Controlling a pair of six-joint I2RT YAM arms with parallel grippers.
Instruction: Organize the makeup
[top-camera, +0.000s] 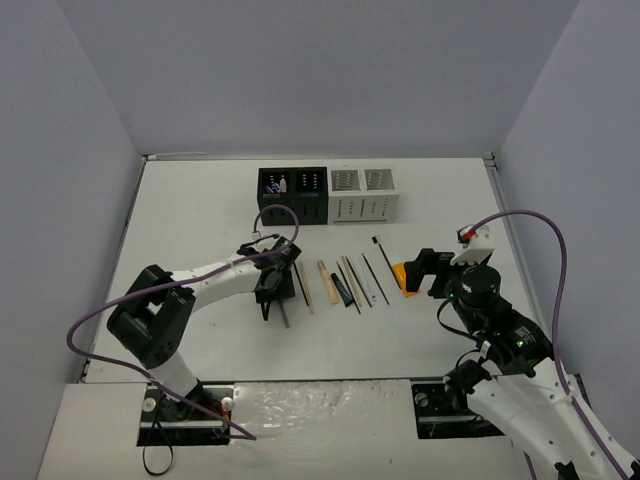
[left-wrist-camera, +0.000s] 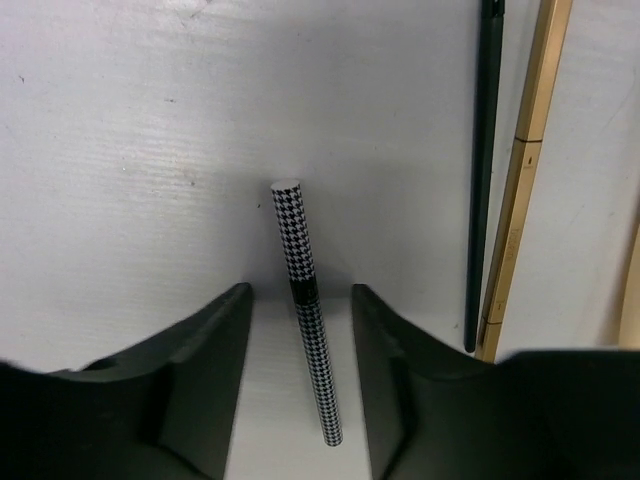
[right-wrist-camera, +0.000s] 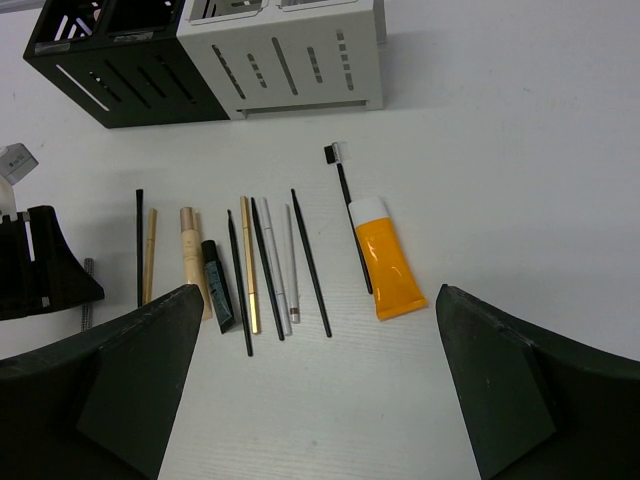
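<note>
A houndstooth pencil (left-wrist-camera: 307, 310) lay flat on the white table (top-camera: 200, 220), between the two fingers (left-wrist-camera: 215, 380) of the left gripper (left-wrist-camera: 300, 290). The jaws stood astride it, with a strip of bare table showing on each side, so the claw was released and not grasping. From above the pencil was mostly hidden under that gripper, and only dark slivers showed below it.

Just to its right lay a thin black pencil (left-wrist-camera: 485, 170) and, touching it, a gold pencil (left-wrist-camera: 525, 170). Both were cut off by the top edge of the left wrist view.

Further right, the rest of the makeup lay in a row of near-parallel sticks, among them a small black tube (right-wrist-camera: 216, 285) and a brow brush (right-wrist-camera: 353, 220) touching the flat orange tube (right-wrist-camera: 388, 265). In the top view the right gripper (right-wrist-camera: 318, 300) partly covered that tube. Its jaws were spread wide and held nothing.

Behind the row stood the black organizer (right-wrist-camera: 130, 85) and the white organizer (right-wrist-camera: 290, 60), side by side and touching. Something lilac (top-camera: 282, 183) showed inside the black one, too small to identify.
</note>
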